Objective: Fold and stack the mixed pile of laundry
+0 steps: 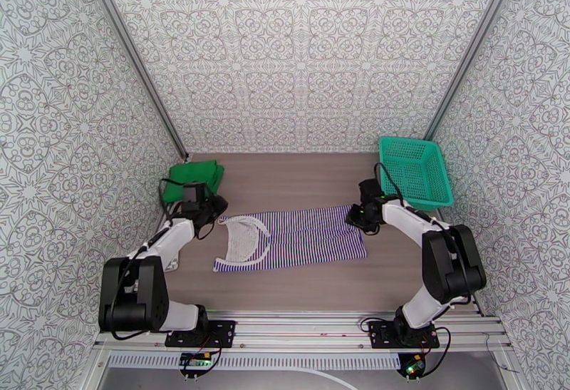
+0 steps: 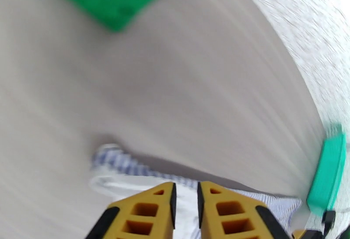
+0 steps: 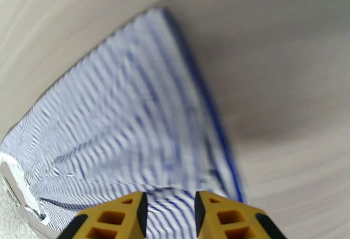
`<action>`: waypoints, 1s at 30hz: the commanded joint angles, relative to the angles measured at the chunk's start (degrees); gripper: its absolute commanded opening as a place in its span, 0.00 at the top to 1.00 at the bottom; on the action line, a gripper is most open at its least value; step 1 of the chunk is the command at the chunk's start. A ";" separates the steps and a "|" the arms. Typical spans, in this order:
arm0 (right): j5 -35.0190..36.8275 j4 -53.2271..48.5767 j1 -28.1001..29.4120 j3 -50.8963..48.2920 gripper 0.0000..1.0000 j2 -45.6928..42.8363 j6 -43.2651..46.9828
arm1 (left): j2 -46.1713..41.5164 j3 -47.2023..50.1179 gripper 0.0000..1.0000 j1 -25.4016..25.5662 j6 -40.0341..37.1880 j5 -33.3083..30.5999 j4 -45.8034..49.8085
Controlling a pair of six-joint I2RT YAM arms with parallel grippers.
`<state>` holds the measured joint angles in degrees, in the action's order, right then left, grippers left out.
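Striped top point(image 1: 299, 238) lies lengthwise across the bench point(image 1: 299, 177) between my arms. The right gripper point(image 3: 170, 198) is open above the cloth near its far-right hem corner. The left gripper point(image 2: 186, 187) sits at the neckline end, jaws narrow, and I can't tell whether it grips.

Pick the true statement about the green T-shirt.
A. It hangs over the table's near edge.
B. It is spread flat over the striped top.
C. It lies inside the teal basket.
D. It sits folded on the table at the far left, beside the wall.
D: the green T-shirt is folded on the table by the far left wall, apart from the striped top and outside the teal basket.
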<state>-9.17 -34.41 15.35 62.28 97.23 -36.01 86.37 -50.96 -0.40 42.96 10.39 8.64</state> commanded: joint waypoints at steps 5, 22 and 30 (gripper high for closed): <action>-0.56 0.27 1.22 2.87 0.66 6.54 0.33 | 12.55 -4.02 0.86 1.12 -0.77 1.84 0.02; 10.71 -5.92 0.75 7.27 0.65 4.84 2.15 | 9.26 6.07 0.85 -4.80 -2.68 2.61 -4.52; 5.14 -3.84 -2.00 5.03 0.63 3.88 3.52 | 3.09 1.02 0.75 -4.69 -7.15 4.40 1.74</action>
<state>-1.52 -38.46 14.02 67.81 101.14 -33.87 92.51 -46.44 -5.54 39.13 13.76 6.11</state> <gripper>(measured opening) 0.373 0.242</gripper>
